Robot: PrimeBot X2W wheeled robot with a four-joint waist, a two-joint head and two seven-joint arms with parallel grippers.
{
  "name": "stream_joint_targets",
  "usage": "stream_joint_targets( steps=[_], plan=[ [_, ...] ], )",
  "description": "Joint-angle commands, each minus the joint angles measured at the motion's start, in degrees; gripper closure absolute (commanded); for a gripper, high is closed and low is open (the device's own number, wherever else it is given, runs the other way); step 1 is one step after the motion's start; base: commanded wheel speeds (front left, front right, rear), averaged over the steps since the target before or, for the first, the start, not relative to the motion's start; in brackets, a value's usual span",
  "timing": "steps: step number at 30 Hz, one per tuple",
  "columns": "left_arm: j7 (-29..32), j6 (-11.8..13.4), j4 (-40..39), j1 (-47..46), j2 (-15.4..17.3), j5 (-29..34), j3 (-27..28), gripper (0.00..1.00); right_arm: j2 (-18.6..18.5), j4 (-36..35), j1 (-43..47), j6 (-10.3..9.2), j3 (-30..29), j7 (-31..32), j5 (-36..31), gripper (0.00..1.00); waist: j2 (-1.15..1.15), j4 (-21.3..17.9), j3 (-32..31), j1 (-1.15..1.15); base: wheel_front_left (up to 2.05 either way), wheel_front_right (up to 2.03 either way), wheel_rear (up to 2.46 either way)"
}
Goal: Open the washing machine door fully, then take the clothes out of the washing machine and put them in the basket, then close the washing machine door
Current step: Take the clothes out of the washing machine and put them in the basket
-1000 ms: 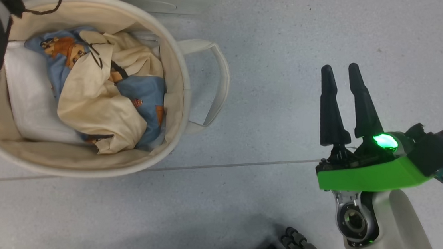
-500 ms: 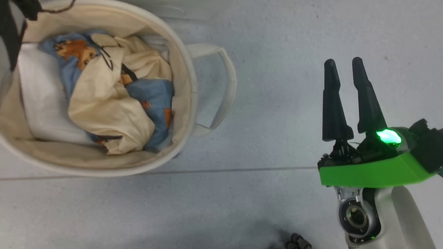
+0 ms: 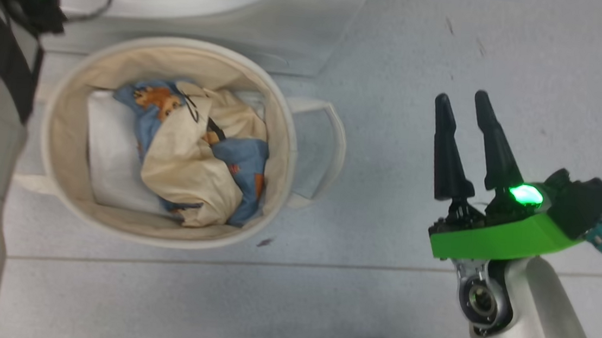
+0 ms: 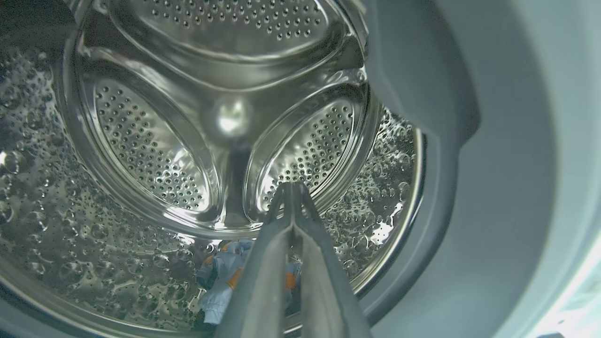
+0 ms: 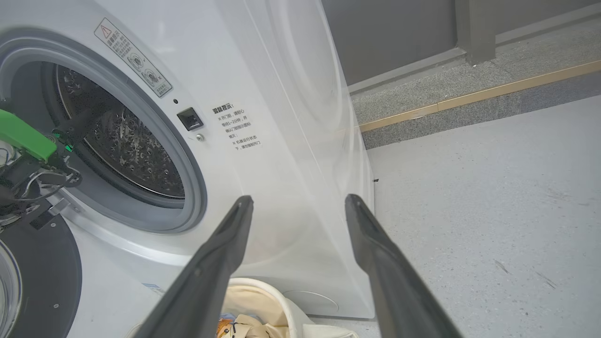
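Left end effector (image 4: 292,188) closed inside washing machine (image 5: 281,141); right end effector (image 3: 461,97) apart near basket (image 3: 285,129).

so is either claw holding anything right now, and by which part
Nothing, it seems. The left claw is shut inside the drum, tips meeting on nothing; a blue garment lies lower, behind it. The right claw is open and empty.

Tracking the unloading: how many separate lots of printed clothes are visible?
2: one heap in the basket, one piece low in the washing machine drum. More may be hidden underneath.

Basket (image 3: 163,237) on grey floor (image 3: 321,312)
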Motion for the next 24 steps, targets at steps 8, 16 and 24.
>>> stream_joint_targets(
  steps=[8, 16, 24],
  plan=[
    [-0.25, 0.26, -13.29, 10.56, -0.02, 4.95, 7.99, 1.00, 0.18, -0.15, 3.52, 0.02, 1.68, -0.27, -1.31, 0.00, 0.00, 3.31, -6.66, 0.00, 0.00, 0.00, 0.00],
    [-0.25, -0.51, -21.61, 19.39, -1.80, 8.48, 10.84, 1.00, 0.18, 0.90, 5.47, 0.02, 2.03, -0.27, -1.17, 0.00, 0.00, 4.33, -11.65, 0.00, 0.00, 0.00, 0.00],
    [-0.26, 0.99, -29.43, 34.87, -3.11, 11.50, 13.17, 1.00, 0.18, 1.81, 8.17, 0.02, 2.00, -0.27, -0.40, 0.00, 0.00, 4.63, -17.44, 0.00, 0.00, 0.00, 0.00]
  ],
)
